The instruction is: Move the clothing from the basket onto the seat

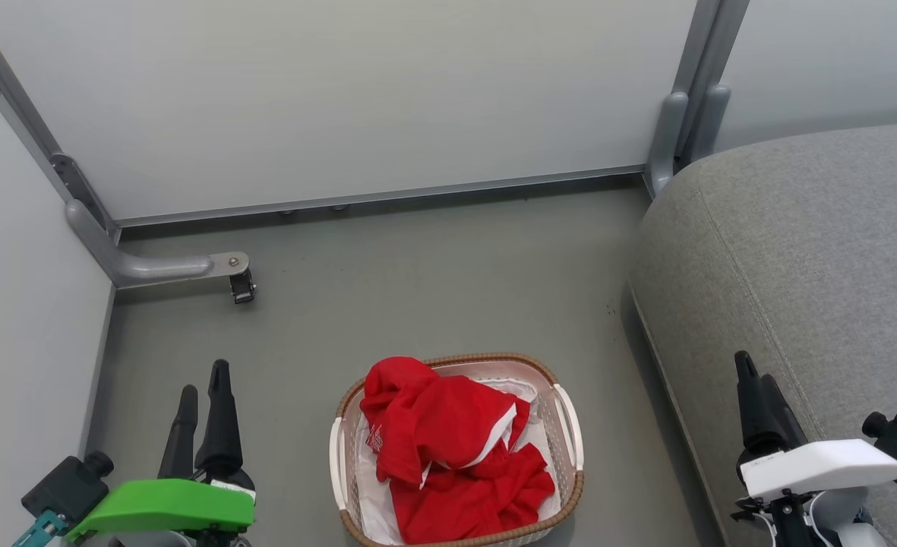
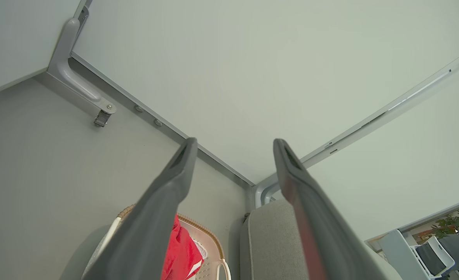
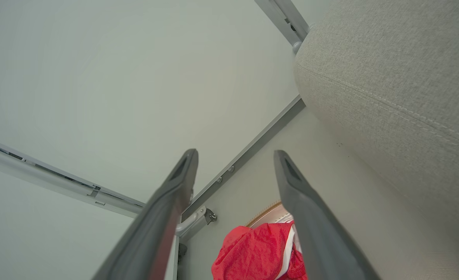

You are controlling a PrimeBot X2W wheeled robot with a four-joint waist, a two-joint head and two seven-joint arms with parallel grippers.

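Red clothing (image 1: 448,448) with white trim lies heaped in the small cream basket (image 1: 570,422) with a brown woven rim, on the floor at the bottom middle of the head view. The grey seat (image 1: 805,251) fills the right side. My left gripper (image 1: 203,380) stands open at the lower left, well left of the basket, with nothing between its fingers. My right gripper (image 1: 750,372) rises at the lower right over the seat's edge, open and empty. The left wrist view catches the clothing (image 2: 182,252), the basket (image 2: 208,233) and the seat (image 2: 272,241); the right wrist view shows the clothing (image 3: 252,252) and the seat (image 3: 392,77).
Pale partition walls (image 1: 342,99) close off the back and left, with a grey metal foot and castor (image 1: 241,285) jutting onto the floor at the left. Grey floor (image 1: 418,289) lies between the basket and the back wall. A white liner sheet (image 1: 372,494) lies under the clothing.
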